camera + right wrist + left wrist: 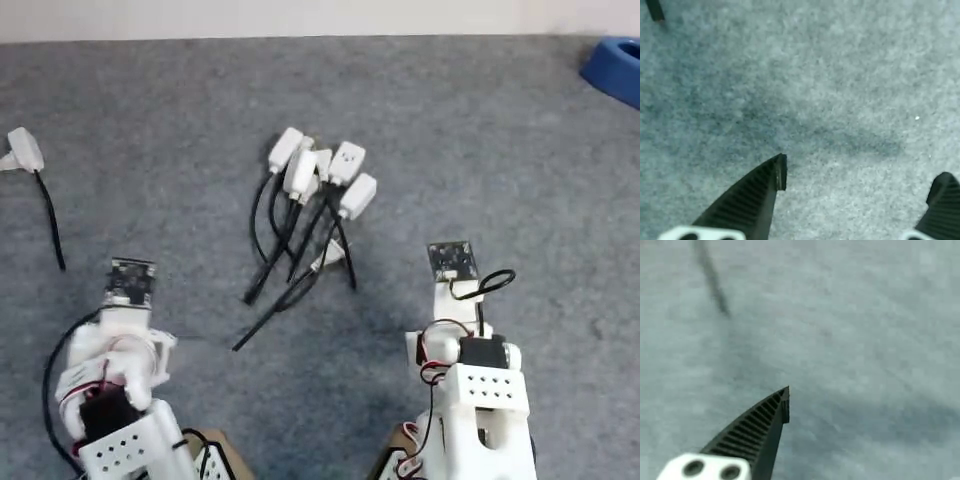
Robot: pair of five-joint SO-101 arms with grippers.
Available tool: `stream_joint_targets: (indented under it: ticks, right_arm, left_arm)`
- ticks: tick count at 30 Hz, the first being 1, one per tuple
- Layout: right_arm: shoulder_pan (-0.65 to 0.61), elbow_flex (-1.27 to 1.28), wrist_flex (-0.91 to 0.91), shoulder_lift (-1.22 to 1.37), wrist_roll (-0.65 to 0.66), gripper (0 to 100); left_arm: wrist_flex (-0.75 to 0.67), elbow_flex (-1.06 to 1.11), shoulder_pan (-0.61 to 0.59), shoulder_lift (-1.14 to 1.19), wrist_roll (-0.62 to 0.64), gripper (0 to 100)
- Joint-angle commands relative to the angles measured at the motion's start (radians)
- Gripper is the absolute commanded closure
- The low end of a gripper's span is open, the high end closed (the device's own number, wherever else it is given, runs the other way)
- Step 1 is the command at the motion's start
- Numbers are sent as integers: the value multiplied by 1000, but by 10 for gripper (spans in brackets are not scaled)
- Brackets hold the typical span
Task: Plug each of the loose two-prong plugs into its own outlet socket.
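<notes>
High view: the left arm [120, 390] and right arm [470, 380] sat side by side on the grey felt-like table cover [520, 150], each with a dark square circuit board [130, 282] on its wrist. A heap of white plastic plug and socket blocks [315, 175] on tangled black cords [285, 255] lay ahead of the left pincer [784, 402] and the right pincer [860, 172], between the two and well apart from both. Couldn't tell whether any pair in the heap was mated. A lone white plastic plug [25, 150] with its own black lead [48, 215] lay ahead of the left pincer, on its outer side. A blue plastic object [615, 65] sat far ahead of the right pincer, also on the outer side.

Left wrist view: one ribbed black finger [765, 425] was visible over bare cover. This pincer was wide. A blurred piece of black lead lay ahead of the fingertip, not touching it.

Right wrist view: the right pincer was spread wide and held nothing, with two black fingers [760, 187] far apart and only cover between them. A black cord end [655, 10] lay well ahead, off to one side.
</notes>
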Motion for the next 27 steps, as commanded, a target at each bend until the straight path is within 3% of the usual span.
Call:
stream_joint_targets:
  ticks: [1,16,27]
  right_arm:
    - [-2,-1,-15,-4,3,577]
    - [-2,-1,-15,-4,3,577]
    - [-2,-1,-15,-4,3,577]
  left_arm:
    - [-143,16,-102,-7,14,405]
    - [-344,16,-206,-7,11,402]
    - [-405,16,-289,-8,5,405]
